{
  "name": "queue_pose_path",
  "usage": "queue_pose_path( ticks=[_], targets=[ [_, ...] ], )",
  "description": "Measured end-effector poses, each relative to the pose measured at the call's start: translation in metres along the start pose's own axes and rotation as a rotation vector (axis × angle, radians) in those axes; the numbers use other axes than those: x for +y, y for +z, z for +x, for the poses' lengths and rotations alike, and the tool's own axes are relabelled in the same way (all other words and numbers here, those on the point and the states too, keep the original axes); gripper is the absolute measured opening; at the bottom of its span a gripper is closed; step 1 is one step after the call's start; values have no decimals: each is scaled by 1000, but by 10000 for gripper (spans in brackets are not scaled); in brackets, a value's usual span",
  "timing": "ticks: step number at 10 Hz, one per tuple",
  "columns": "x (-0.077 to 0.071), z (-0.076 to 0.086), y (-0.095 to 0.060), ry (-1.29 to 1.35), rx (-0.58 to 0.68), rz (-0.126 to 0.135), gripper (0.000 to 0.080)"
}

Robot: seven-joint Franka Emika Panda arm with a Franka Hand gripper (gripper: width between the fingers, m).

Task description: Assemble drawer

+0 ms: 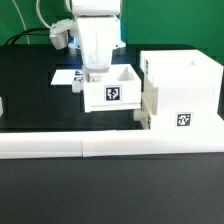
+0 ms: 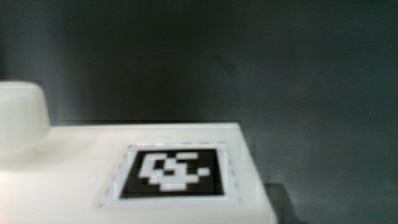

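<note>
A small open-top white tray [image 1: 110,90] with a square tag on its front is held up above the black table. My gripper [image 1: 92,78] comes straight down onto the tray's back left wall and appears closed on it. In the wrist view a white tagged face of the tray [image 2: 175,170] fills the lower part very close and blurred, hiding my fingertips. The large boxy shell [image 1: 185,85] stands at the exterior view's right, with a tag low on its front. A second small white part [image 1: 148,108] sits against the shell's left side.
Long low white border bars [image 1: 100,148] run along the front of the table. The marker board [image 1: 64,74] lies flat behind the tray at the exterior view's left. A white object [image 1: 2,105] shows at the far left edge.
</note>
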State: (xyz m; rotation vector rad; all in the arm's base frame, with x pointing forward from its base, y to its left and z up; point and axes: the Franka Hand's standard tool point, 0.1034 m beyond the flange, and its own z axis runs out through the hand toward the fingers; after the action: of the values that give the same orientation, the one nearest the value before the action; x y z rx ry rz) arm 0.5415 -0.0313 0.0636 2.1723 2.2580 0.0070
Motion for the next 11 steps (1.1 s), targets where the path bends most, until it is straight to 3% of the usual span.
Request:
queue_pose_path(
  ticks=[11],
  targets=[
    [3,14,10,-8,13,12,42]
  ],
)
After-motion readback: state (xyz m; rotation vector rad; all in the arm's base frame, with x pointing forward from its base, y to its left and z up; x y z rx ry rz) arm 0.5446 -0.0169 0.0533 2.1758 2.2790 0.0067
